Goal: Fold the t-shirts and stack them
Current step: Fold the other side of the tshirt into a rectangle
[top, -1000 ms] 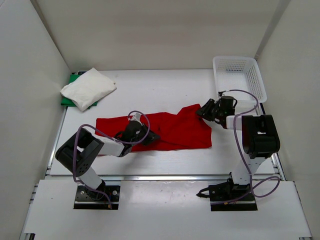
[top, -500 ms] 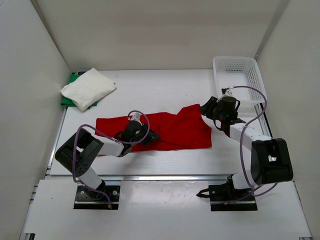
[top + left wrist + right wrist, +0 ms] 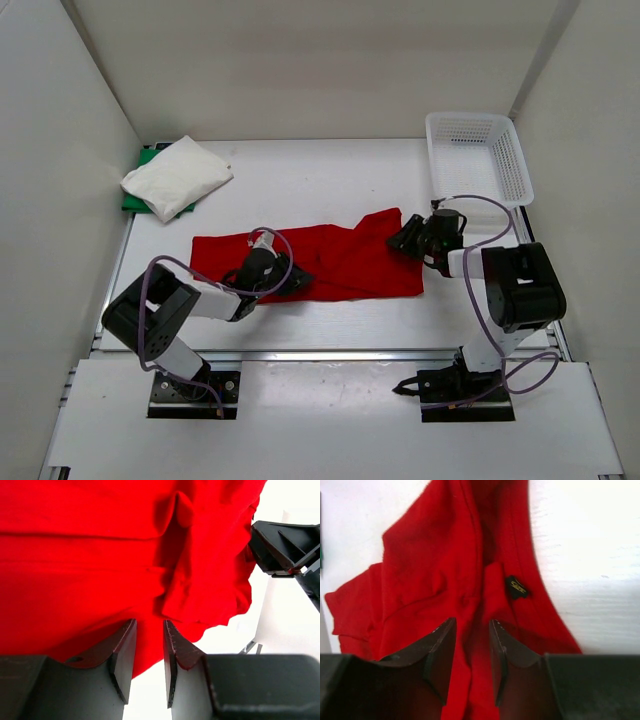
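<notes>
Left pincer hangs half-spread, empty, at the near hem of the bright red cloth t-shirt lying mid-bench. Right pincer straddles a collar ridge; I cannot tell whether it pinches. Catching one layer could bunch the shirt.

Red t-shirt, cream t-shirt and green t-shirt were plain; basket was white mesh; bench white.

The red t-shirt is soft, matt cloth, creased, with a small black label. The white t-shirt and green t-shirt look similarly matt. The fingers are dark, matt plastic. The basket is white plastic mesh; the tabletop is smooth and white.
</notes>
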### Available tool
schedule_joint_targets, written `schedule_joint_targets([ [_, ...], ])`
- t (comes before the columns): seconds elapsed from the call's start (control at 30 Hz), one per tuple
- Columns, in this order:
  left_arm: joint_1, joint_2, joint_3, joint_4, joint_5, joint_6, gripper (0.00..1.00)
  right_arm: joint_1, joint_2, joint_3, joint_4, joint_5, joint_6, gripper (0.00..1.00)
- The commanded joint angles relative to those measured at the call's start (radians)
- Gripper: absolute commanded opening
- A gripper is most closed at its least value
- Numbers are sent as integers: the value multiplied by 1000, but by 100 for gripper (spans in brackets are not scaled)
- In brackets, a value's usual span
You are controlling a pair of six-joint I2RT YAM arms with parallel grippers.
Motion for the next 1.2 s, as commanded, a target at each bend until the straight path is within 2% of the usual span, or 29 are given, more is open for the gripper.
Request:
schedule_joint_targets([
  [0.0, 13, -81, -17, 10, -17, 30, 38, -1, 16, 7, 115, -41, 37, 30],
  [0.23, 48, -106, -32, -8, -25, 43, 38, -3, 45, 33, 109, -7, 45, 26],
  [0.3, 63, -120, -57, 0, -26, 37, 37, -15, 54, 41, 118, -12, 51, 19],
  [0.4, 112, -136, -101, 4, -14, 35, 36, -32, 51, 33, 135, -4, 62, 0],
  [0.43, 117, -141, -119, 12, -15, 23, 36, -41, 41, 30, 135, -2, 57, 0],
  [0.73, 239, -215, -218, 7, 18, 27, 35, -88, 1, 27, 95, 11, 23, 0],
  [1.0, 281, -316, -267, -30, 17, 27, 35, -75, -25, 19, -6, 82, 2, 0],
  [1.07, 263, -337, -235, -63, 6, 52, 35, -73, -36, -11, 34, 53, 5, 8],
  [1.13, 232, -359, -184, -114, -37, 81, 36, -75, -42, 5, 33, 47, 2, 25],
  [1.17, 203, -374, -143, -137, -55, 102, 37, -73, -45, 15, 48, 41, -6, 29],
])
